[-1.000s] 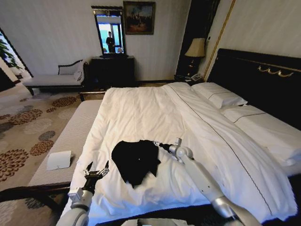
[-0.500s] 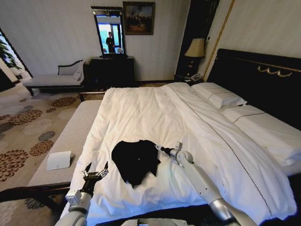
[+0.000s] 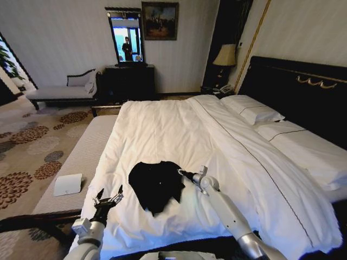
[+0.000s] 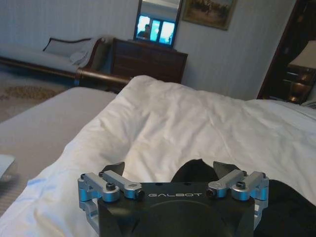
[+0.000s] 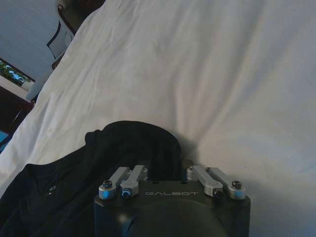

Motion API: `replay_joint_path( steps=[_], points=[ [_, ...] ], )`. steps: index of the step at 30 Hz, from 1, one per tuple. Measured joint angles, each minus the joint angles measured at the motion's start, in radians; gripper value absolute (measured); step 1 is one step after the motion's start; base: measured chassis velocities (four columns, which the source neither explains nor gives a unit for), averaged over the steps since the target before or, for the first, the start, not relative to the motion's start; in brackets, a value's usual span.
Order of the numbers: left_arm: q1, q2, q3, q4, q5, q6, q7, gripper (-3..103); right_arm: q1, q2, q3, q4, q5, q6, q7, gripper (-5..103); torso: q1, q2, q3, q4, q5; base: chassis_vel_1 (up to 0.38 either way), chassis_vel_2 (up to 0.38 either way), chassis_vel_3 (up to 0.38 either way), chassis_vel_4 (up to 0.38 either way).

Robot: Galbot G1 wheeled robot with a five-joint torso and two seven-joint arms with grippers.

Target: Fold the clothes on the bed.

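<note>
The clothes (image 3: 154,184) are a black T-shirt lying crumpled on the white duvet of the bed (image 3: 162,130), near its front-left part. My right gripper (image 3: 180,172) sits at the shirt's right edge, closing on a raised fold of the black fabric (image 5: 138,143); the cloth bunches up right at the gripper (image 5: 165,173) and hides its fingertips. The rest of the shirt (image 5: 64,197) spreads out flat beside it. My left gripper (image 3: 108,196) hovers open at the bed's left-front edge, apart from the shirt. In the left wrist view its fingers (image 4: 224,170) stand spread with the shirt (image 4: 197,170) just beyond them.
A striped bench (image 3: 81,157) runs along the bed's left side with a white folded item (image 3: 68,184) on it. White pillows (image 3: 255,108) and a dark headboard (image 3: 303,92) are at the right. A chaise (image 3: 59,92), dark dresser (image 3: 129,81) and lamp (image 3: 226,54) line the far wall.
My right gripper has moved down and is closing on the shirt's edge. The left arm has stayed at about the same height at the bed's edge.
</note>
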Motion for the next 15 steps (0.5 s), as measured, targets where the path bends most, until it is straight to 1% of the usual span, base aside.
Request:
replay_joint_path(
  steps=[1,4,5,7,8,9,11,12,13,15],
  points=[
    [0.0,0.0,0.0,0.0,0.0,0.0,0.0,100,0.0,0.0,0.0,0.0,0.0,0.0,0.0,33,0.0,0.0,0.0,0.0,0.0,0.0,0.0,0.0,0.0],
    [-0.027,0.042,0.008,0.021,-0.074,0.019,-0.013,100,-0.001,0.003,-0.001,0.004,-0.001,0.004,0.006,17,0.0,0.0,0.0,0.0,0.0,0.0,0.0,0.0,0.0],
    [-0.027,0.042,0.008,0.021,-0.074,0.019,-0.013,100,-0.001,0.003,-0.001,0.004,-0.001,0.004,0.006,17,0.0,0.0,0.0,0.0,0.0,0.0,0.0,0.0,0.0],
    [-0.067,0.079,0.02,0.045,-0.141,0.035,-0.029,100,0.001,0.004,-0.001,0.005,-0.003,0.005,0.009,6,0.0,0.0,0.0,0.0001,-0.0001,0.0,0.0,0.0,0.0],
    [-0.084,0.09,0.022,0.053,-0.161,0.04,-0.034,100,0.003,0.004,-0.001,0.005,-0.004,0.005,0.01,6,0.0,0.0,0.0,0.0002,0.0,0.0,0.0,0.0,0.0],
    [-0.084,0.09,0.022,0.053,-0.161,0.04,-0.034,100,0.003,0.004,-0.001,0.005,-0.004,0.005,0.01,6,0.0,0.0,0.0,0.0002,0.0,0.0,0.0,0.0,0.0],
    [-0.144,0.126,0.031,0.082,-0.227,0.06,-0.052,100,0.005,0.004,-0.002,0.01,-0.004,0.005,0.012,1,0.0,0.0,0.0,0.0001,0.0001,0.0,0.0,0.0,0.0],
    [-0.184,0.146,0.039,0.106,-0.27,0.071,-0.062,100,0.005,0.003,-0.003,0.014,-0.004,0.005,0.014,1,0.0,0.0,0.0,-0.0002,0.0001,0.0,0.0,0.0,0.0],
    [-0.184,0.146,0.039,0.106,-0.27,0.071,-0.062,100,0.005,0.003,-0.003,0.014,-0.004,0.005,0.014,1,0.0,0.0,0.0,-0.0002,0.0001,0.0,0.0,0.0,0.0],
    [-0.27,0.178,0.07,0.173,-0.342,0.085,-0.081,100,0.006,0.001,-0.004,0.02,-0.004,0.004,0.017,1,0.0,0.0,0.0,0.0,0.0,0.0,0.0,0.0,0.0]
  ],
)
